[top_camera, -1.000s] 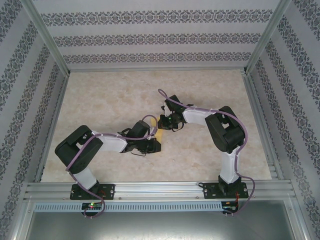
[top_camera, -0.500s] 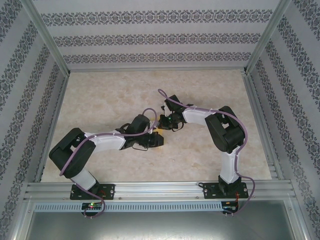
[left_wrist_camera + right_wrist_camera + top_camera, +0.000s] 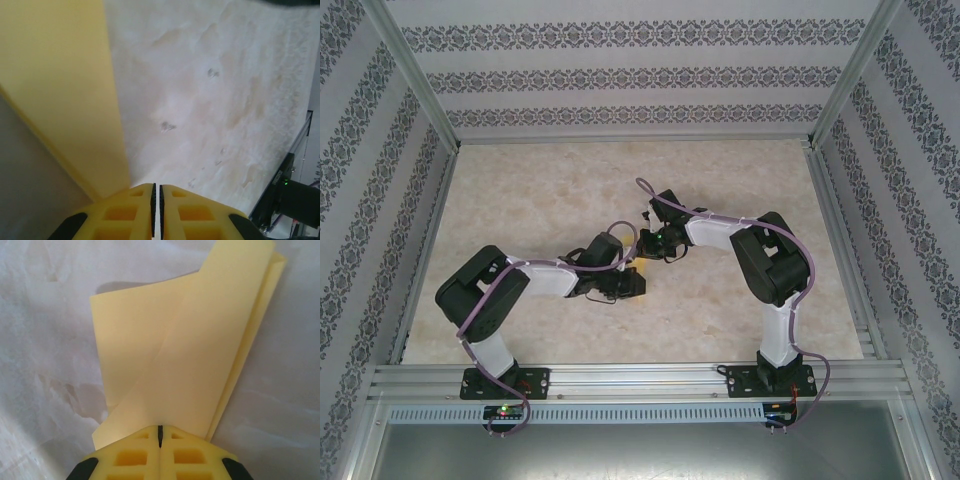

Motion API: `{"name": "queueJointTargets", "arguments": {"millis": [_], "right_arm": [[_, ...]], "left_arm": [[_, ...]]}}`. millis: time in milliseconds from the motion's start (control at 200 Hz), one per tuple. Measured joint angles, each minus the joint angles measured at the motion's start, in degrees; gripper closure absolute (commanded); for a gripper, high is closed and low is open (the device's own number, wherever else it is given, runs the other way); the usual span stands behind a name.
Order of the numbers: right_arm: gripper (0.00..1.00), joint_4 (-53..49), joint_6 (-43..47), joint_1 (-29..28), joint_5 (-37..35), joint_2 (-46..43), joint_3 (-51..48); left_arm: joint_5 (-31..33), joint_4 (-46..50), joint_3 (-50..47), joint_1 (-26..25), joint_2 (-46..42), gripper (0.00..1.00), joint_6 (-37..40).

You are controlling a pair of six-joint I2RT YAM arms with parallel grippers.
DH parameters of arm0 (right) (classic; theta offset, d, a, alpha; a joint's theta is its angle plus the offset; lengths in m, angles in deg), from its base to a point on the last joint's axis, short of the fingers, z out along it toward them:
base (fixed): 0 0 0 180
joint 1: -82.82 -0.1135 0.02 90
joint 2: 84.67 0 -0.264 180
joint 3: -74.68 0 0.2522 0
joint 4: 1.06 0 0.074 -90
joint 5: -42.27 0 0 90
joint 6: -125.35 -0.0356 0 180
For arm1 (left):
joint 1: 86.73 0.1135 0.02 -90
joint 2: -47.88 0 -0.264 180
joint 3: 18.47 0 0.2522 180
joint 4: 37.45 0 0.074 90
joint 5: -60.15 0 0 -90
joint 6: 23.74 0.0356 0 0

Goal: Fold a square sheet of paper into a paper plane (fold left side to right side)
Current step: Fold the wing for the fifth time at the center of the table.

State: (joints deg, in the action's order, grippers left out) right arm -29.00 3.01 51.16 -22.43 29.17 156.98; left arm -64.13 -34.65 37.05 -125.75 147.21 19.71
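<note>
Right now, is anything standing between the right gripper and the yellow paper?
Nothing visible does. The right gripper is shut, its tips right at the folded sheet of paper, bare floor around. Whether it pinches the paper I cannot tell.

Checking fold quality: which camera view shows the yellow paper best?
Right wrist. The yellow paper sits mid-frame, its overlapping layers, creases and edges sharp. Left wrist shows a flat yellow strip of it along the left, too close for shape. Top external shows a small yellow sliver.
</note>
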Motion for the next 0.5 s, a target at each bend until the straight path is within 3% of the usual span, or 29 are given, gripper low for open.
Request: {"name": "queueJointTargets", "arguments": {"millis": [500], "right_arm": [[1.0, -0.4, 0.0, 0.0, 0.0, 0.1, 0.3]], "left_arm": [[0.6, -1.8, -2.4, -0.7, -0.7, 0.85, 0.0]]}}
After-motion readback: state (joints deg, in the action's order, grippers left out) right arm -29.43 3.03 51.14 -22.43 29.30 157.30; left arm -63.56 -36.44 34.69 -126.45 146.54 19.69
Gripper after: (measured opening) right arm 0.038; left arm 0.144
